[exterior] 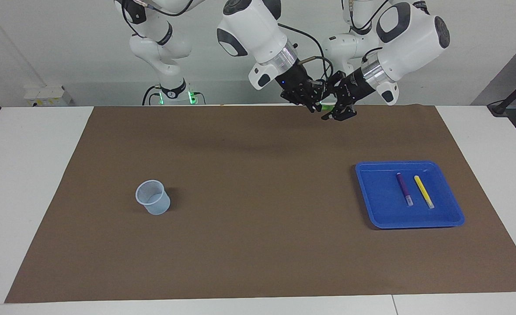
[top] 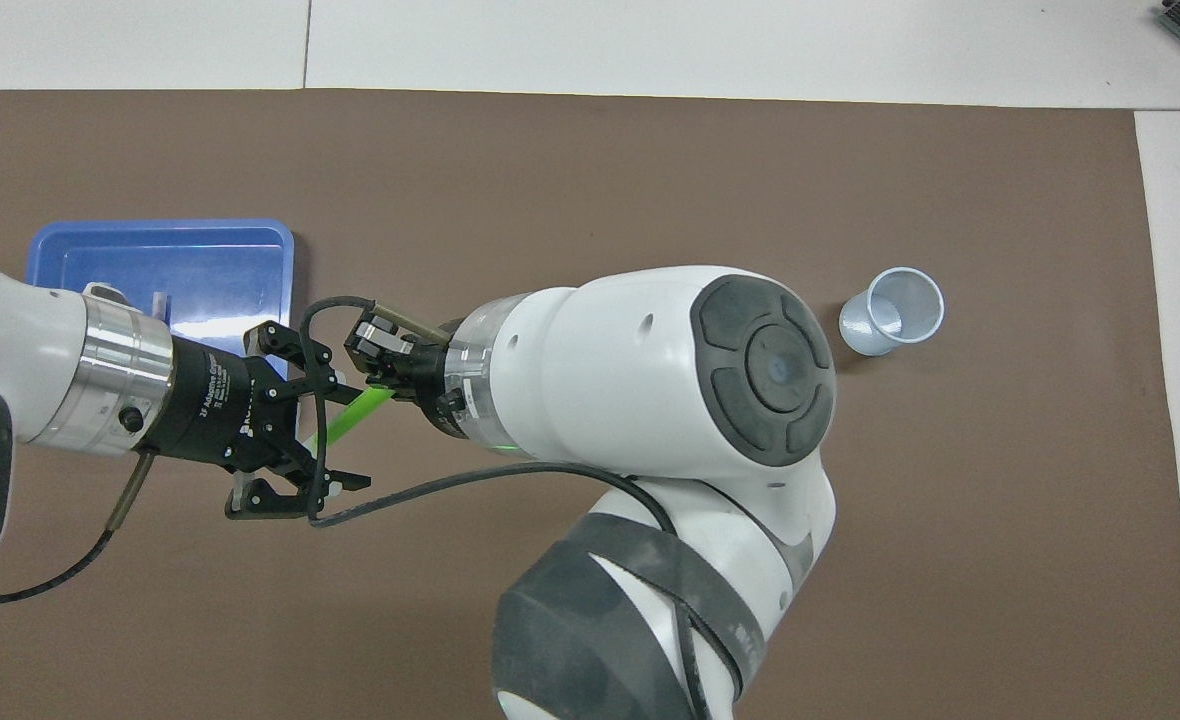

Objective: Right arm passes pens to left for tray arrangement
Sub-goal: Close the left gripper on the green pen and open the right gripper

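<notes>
Green marker pen clamped in the right gripper above a brown mat on a white table; left gripper straddles it, jaws apart.

Three pens: purple pen and yellow pen in the tray's middle, green pen aloft. One blue tray. One translucent cup. One brown mat. Two white arms, two black grippers.
</notes>
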